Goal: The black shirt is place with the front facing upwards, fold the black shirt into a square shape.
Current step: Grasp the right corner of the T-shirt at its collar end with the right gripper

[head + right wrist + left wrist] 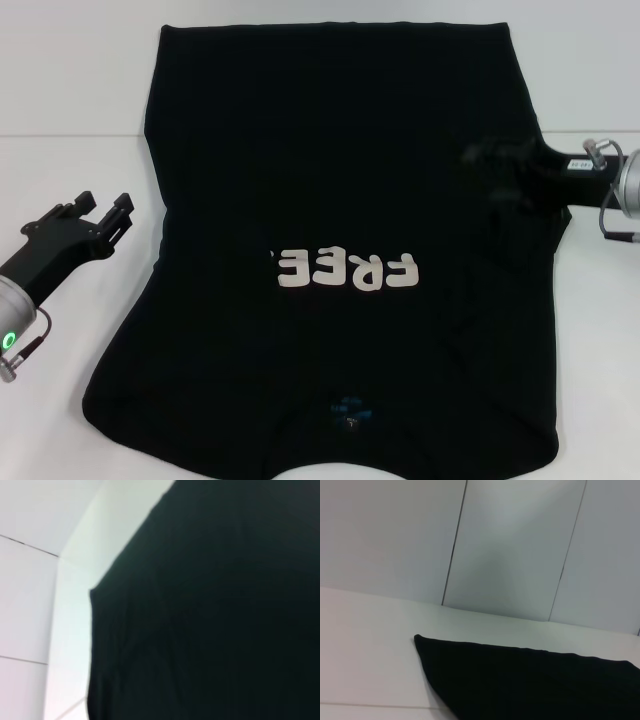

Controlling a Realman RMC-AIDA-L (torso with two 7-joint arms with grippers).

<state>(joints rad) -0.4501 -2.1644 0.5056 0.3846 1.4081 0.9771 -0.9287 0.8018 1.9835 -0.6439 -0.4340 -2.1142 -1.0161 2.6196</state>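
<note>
White tabletop [60, 170], pale grey panelled wall [515, 545] behind with thin dark seams, even light

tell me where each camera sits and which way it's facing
Head view: from the robot's head, looking forward and down at the black shirt on the white table; left tool beside the shirt, right tool over its edge.
Left wrist view: low over the table, facing a shirt corner and wall panels; no robot parts.
Right wrist view: close above the shirt; no robot parts.
All three views share the shirt.
</note>
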